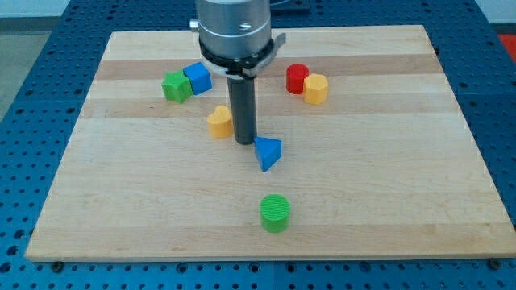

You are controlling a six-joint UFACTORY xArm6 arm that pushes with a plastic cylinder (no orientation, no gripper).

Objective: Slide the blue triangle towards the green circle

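Note:
The blue triangle (268,153) lies near the middle of the wooden board (387,201). The green circle (275,213) stands below it, toward the view's bottom, with a gap between them. My tip (245,142) is on the board just to the upper left of the blue triangle, touching or almost touching its left corner. The rod rises straight up to the arm's grey end at the view's top.
A yellow block (220,122) sits just left of the rod. A green block (176,86) and a blue block (197,77) touch at the upper left. A red cylinder (297,78) and a yellow block (315,89) touch at the upper right.

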